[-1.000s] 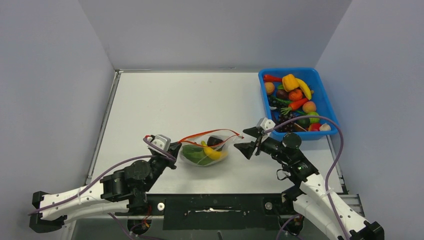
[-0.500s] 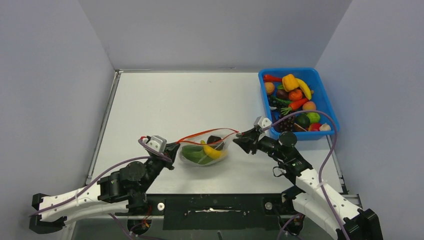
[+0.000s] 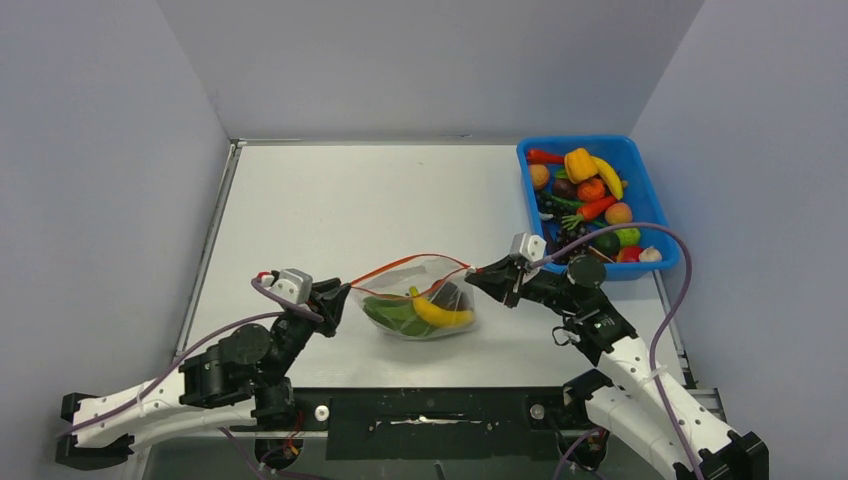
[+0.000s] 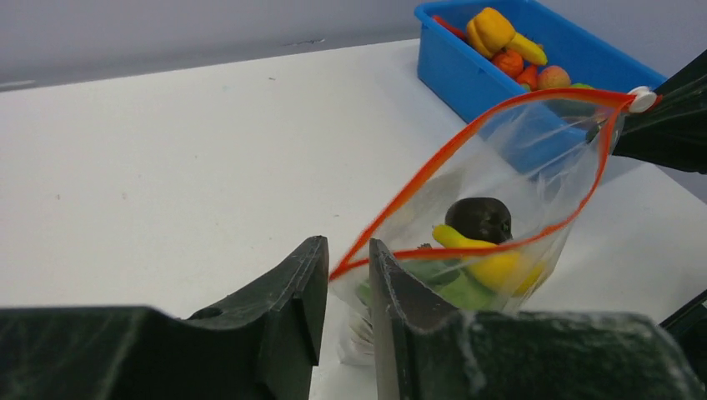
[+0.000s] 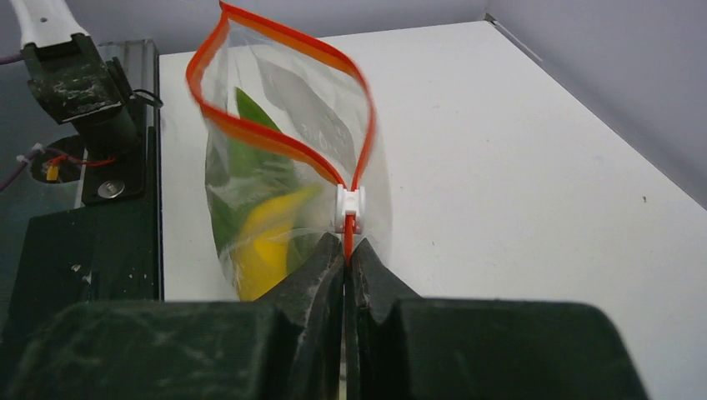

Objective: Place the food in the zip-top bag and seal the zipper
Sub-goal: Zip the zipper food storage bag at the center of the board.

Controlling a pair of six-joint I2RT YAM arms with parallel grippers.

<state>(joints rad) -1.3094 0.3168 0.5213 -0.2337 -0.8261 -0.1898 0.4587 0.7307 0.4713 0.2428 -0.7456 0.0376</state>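
Tension is seen along the zipper (image 3: 405, 262), whose right end is held by the right arm while the left gripper opens at the other, over the near middle of the worktop (image 3: 350, 200). The zip-top bag (image 3: 425, 300) is stretched between them. Its two orange-red edges are bowed apart, so the mouth is open. Whether its belly touches the worktop cannot be told.

The left gripper (image 4: 346, 246) is set at the bag's left corner. Its jaws are opening, with a slim gap so far, and the end of the strip runs in between them. The right gripper (image 5: 348, 246) is set at the right corner. Its jaws are pressed together on the strip just below the white slider (image 5: 350, 207), which sits at that end of the mouth.

Three pieces of food are seen inside the bag. A green pod (image 3: 395, 313) and a yellow banana (image 3: 440, 313) lie side by side low in it, and a dark piece (image 4: 479, 218) is lodged just above the banana.

A blue bin (image 3: 580, 140) is placed at the far right of the worktop, well apart from the bag. It is filled with more toy fruits and vegetables (image 3: 585, 195).
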